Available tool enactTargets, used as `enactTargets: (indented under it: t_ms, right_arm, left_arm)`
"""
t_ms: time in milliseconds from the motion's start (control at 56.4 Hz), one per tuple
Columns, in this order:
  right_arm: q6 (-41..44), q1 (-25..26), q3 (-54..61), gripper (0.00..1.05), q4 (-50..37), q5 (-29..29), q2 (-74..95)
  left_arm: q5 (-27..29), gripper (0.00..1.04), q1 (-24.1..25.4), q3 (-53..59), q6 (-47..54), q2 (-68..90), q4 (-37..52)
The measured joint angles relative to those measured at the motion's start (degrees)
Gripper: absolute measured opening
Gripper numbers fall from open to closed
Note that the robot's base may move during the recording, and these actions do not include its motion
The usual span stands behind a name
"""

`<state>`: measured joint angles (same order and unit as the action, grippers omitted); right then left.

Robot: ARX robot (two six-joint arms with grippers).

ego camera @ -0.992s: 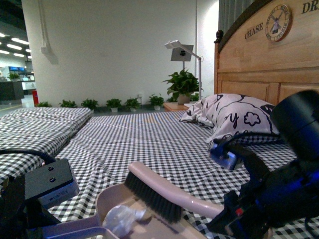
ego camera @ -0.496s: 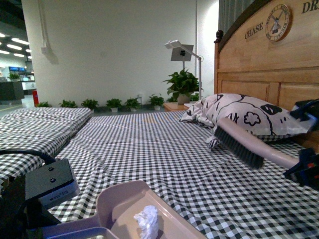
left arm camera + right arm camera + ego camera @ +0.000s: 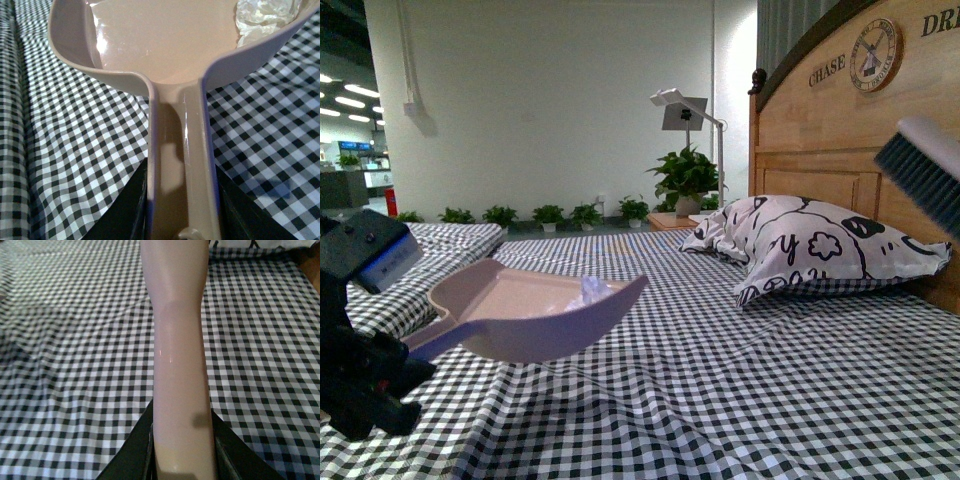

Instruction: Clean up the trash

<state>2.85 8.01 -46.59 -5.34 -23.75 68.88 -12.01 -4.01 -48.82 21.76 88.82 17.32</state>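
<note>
My left gripper is shut on the handle of a pink dustpan and holds it raised above the checked bed at the left. The trash, a small crumpled white wad, lies in the pan near its front lip; it also shows in the left wrist view inside the dustpan, whose handle runs between my left gripper. My right gripper is shut on the pink handle of the brush. The brush's dark bristles hang high at the right edge.
A black-and-white patterned pillow lies against the wooden headboard at the right. The checked sheet covers the bed. A folded quilt lies on it at the left. A lamp and potted plants stand by the far wall.
The dustpan with the wad has risen off the sheet and moved left. The brush has lifted up and away to the right edge.
</note>
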Motion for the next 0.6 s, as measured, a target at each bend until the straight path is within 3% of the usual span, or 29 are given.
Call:
enactTargets:
  t_ms: [213,354,602]
  right_arm:
    - [-4.9,4.1,1.5,0.2,4.2,-7.0,-12.3]
    - [-9.1,7.1,2.4,0.2,7.1,-11.9,-22.2]
    - [-15.4,13.5,3.1,0.2,9.7,-18.9,-34.6]
  left_arm:
    - [6.1,0.28,-1.5,2.9,-3.8,-8.5,-0.7]
    - [18.4,0.28,-4.1,7.5,-3.7,-17.5,1.2]
    - [28.2,0.28,-7.0,11.6,-8.3,-36.1,-6.5]
